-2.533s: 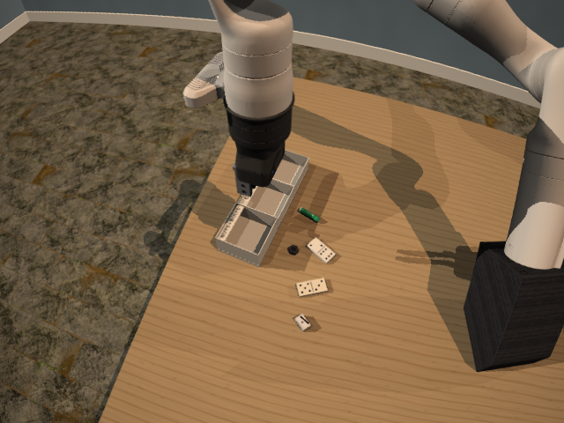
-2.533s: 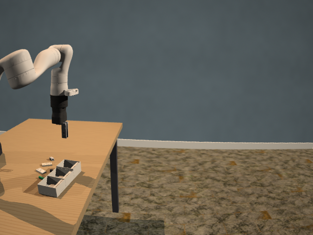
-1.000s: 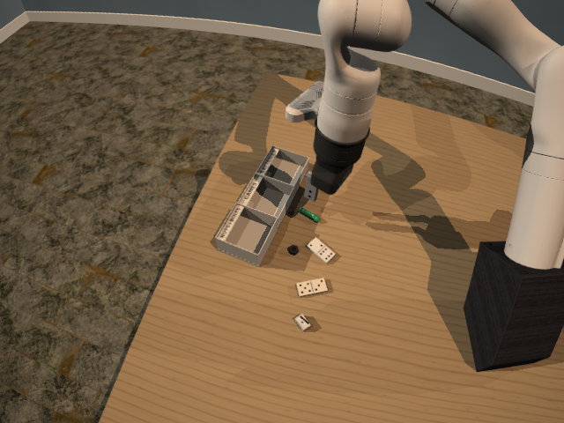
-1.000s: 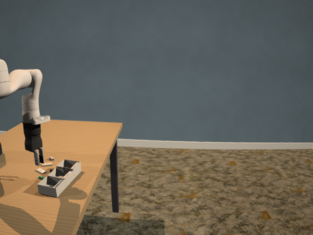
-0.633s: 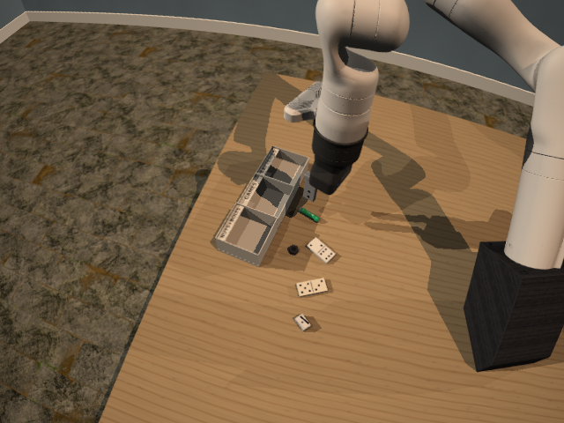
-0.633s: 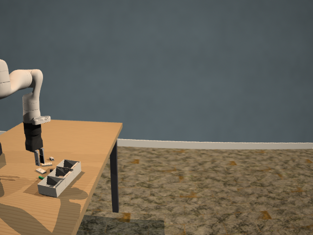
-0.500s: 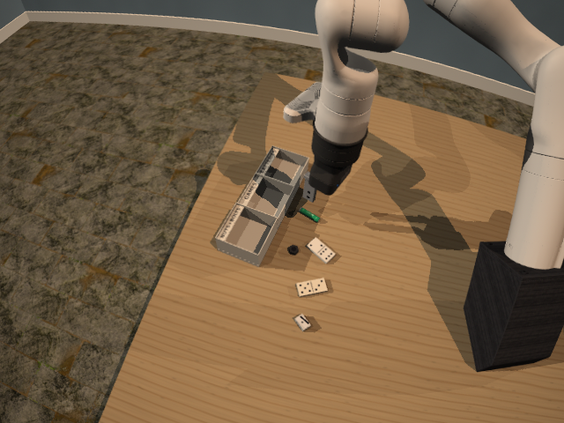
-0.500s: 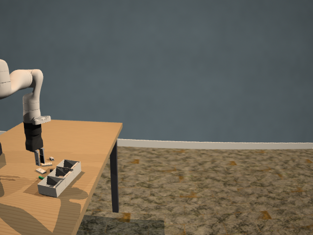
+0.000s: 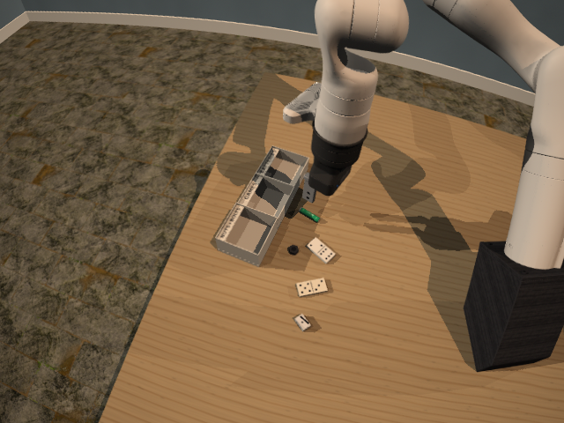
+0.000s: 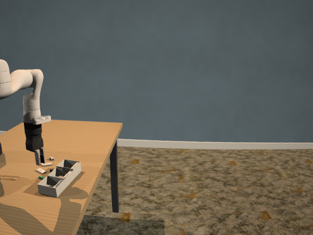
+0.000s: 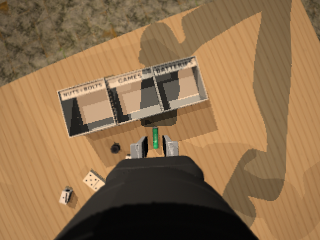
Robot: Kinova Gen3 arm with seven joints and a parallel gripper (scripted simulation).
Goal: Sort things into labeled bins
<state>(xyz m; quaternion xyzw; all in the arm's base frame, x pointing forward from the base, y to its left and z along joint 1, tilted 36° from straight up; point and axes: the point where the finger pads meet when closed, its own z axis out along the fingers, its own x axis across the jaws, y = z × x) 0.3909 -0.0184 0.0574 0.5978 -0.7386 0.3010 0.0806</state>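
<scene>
Green cylinder (image 9: 309, 214) (image 10: 41, 177) (image 11: 155, 138), one: lying on the table (image 9: 387, 328) (image 10: 85, 136) (image 11: 30, 125), just right of the bins in the top view. Gripper (image 9: 318, 196) (image 10: 40, 163) (image 11: 155, 143), one: hovering above the table, fingers standing partway apart, gripping nothing; in the wrist view, the cylinder is showing between them. Labelled bins (image 9: 239, 255) (image 10: 60, 188) (image 11: 92, 129), three joined: standing in a row, NUTS+BOLTS near, GAMES in the middle, BATTERIES far. Black piece (image 9: 293, 249) (image 10: 51, 170) (image 11: 115, 148), one: resting right of the near bin. Dominoes (image 9: 321, 249) (image 10: 40, 170) (image 11: 93, 180), two: lying face up, one nearer. Small pale piece (image 9: 301, 322) (image 10: 51, 158) (image 11: 66, 196), one: sitting nearest, bearing a dark mark.
</scene>
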